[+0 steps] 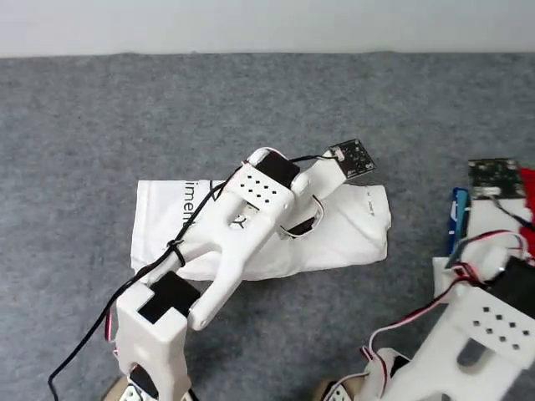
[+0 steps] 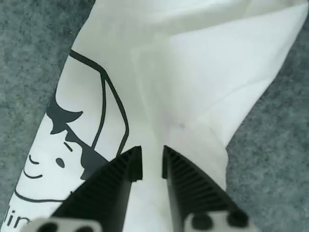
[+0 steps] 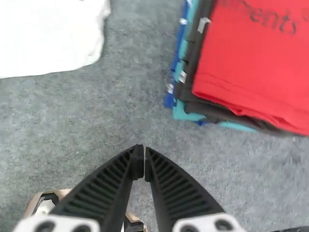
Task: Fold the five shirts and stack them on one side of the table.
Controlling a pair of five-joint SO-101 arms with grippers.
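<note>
Left pincer [image 2: 150, 162] hangs low over the white shirt [image 2: 203, 72], jaws parted by a narrow slit through which the cloth shows; whether the tips touch the fabric cannot be told. A black line drawing of a face [image 2: 63, 145] lies just beside them. The shirt, partly folded, sits mid-way across the grey worktop [image 1: 251, 109]. Well apart, the right pincer [image 3: 144, 162] is all but closed and empty above bare worktop, near a stack of folded shirts [image 3: 193, 104] at the worktop's right edge, a red shirt [image 3: 256, 53] on top, with black, teal and blue beneath.
</note>
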